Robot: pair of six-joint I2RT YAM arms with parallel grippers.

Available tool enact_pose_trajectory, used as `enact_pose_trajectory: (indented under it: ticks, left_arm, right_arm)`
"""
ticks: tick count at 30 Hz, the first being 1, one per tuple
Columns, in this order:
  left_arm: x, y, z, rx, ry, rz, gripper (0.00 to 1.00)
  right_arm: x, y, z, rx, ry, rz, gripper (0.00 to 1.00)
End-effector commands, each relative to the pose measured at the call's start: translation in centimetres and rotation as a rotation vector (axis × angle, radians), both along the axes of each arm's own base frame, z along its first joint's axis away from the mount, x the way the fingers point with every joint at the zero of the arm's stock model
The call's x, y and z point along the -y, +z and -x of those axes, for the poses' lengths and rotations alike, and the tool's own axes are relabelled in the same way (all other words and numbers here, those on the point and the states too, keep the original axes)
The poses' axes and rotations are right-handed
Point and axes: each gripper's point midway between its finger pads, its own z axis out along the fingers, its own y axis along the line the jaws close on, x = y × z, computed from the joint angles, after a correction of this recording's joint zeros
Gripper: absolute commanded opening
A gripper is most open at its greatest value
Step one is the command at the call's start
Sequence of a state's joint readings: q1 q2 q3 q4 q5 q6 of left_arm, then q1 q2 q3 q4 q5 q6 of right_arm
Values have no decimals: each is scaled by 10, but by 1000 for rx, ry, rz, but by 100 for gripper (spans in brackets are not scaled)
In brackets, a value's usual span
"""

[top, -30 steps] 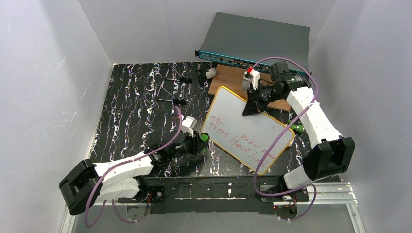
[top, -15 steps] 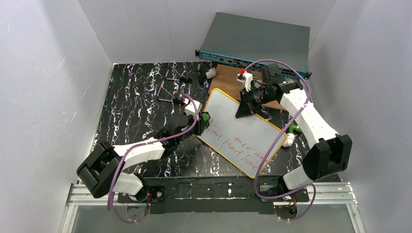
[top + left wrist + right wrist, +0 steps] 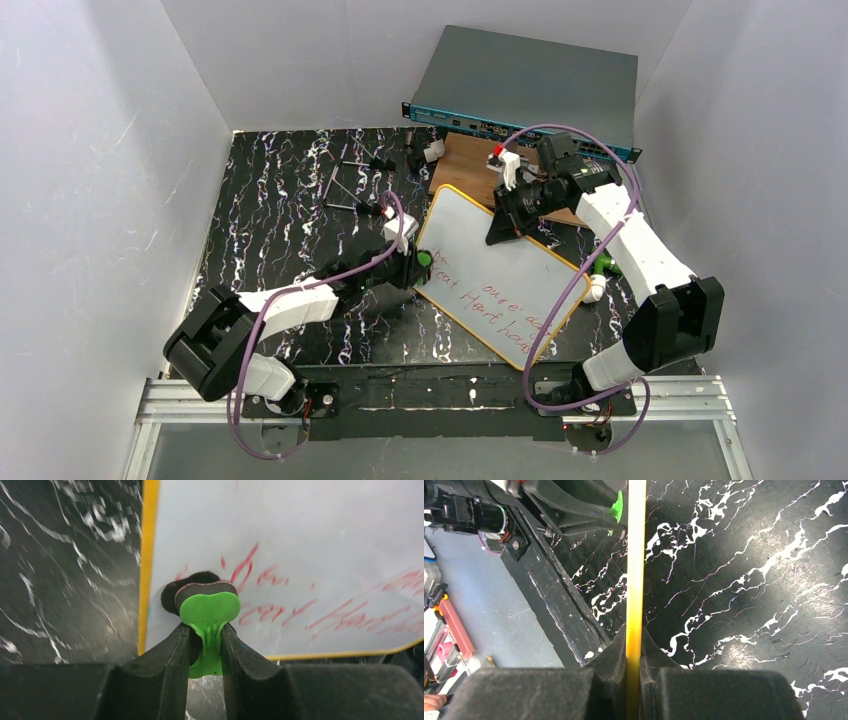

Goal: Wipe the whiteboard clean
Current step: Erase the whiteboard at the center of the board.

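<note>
The whiteboard [image 3: 495,270], glossy, with a thin yellow frame, rounded corners and red scrawl, is held up at a slant right of centre over the table [image 3: 280,220], which is black with white marble veins. The right gripper [image 3: 507,222] is clamped on its far frame edge, tilting it; the angle is hard to judge. The left gripper [image 3: 205,637] pinches the stem of a green plastic eraser [image 3: 208,605], its dark felt pad against the board's left edge. Plain white walls [image 3: 120,150] enclose the table.
</note>
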State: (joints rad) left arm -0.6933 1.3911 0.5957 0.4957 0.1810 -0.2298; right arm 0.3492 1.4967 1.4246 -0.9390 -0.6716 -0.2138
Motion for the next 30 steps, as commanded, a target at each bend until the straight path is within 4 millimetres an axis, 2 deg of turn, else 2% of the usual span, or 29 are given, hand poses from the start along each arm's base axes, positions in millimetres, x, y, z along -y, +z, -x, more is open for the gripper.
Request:
enact_pose_trajectory:
  ticks: [1, 6, 10, 16, 20, 24, 30]
  left_arm:
    - [-10, -41, 38, -146, -70, -66, 0]
    - [-21, -38, 39, -219, -26, -153, 0]
    - [-18, -12, 27, -193, -18, -177, 0]
    - [-20, 33, 0, -132, 17, -218, 0]
    - [-22, 49, -14, -114, 25, -244, 0]
    - [-24, 45, -13, -127, -4, -270, 0]
    - [-33, 8, 21, -230, -89, -300, 0]
  right_arm:
    - [-15, 19, 6, 92, 94, -76, 1]
    - [-18, 16, 7, 100, 109, -52, 1]
    - [-18, 15, 8, 109, 111, -40, 1]
    - [-16, 15, 10, 117, 112, -36, 1]
    - [-16, 15, 11, 122, 113, -34, 1]
    - [-15, 14, 11, 127, 111, -30, 1]
    - [-15, 14, 11, 126, 113, -29, 1]
